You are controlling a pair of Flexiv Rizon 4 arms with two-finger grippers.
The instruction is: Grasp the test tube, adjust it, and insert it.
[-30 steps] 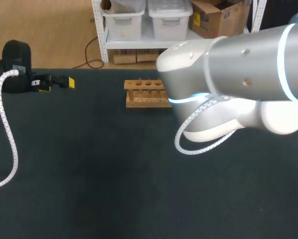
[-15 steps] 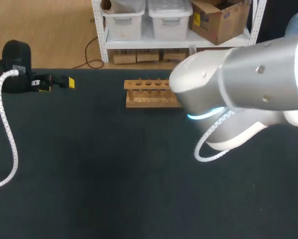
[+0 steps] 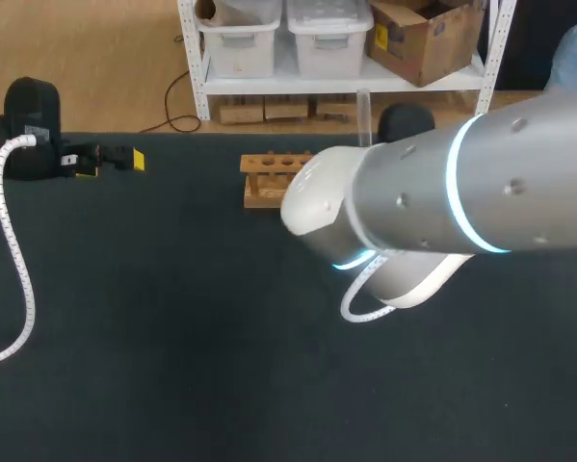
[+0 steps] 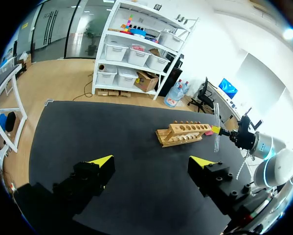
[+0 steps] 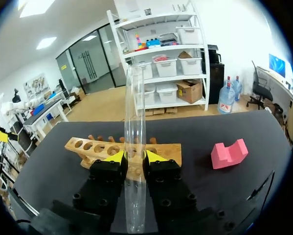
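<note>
Right arm [image 3: 442, 207] swung left, half hiding the rack [image 3: 267, 178]. Right gripper [image 5: 135, 156] clamped the tube [image 5: 134, 98] upright, seemingly near it; left gripper [image 4: 151, 161] gaped empty.

Right arm [image 3: 432, 207] — silver-white shell, glowing cyan ring, white ribbed cable [image 3: 345, 306].

Rack [image 3: 267, 183] half behind right arm [image 3: 442, 212]; test tube [image 3: 362, 115] mostly too

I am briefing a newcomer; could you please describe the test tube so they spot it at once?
On the black table, find the wooden rack with a row of holes. Close by it, the right end effector grips a slender clear test tube upright between yellow tips; unlike the rack and pink foam block, it is transparent.
</note>
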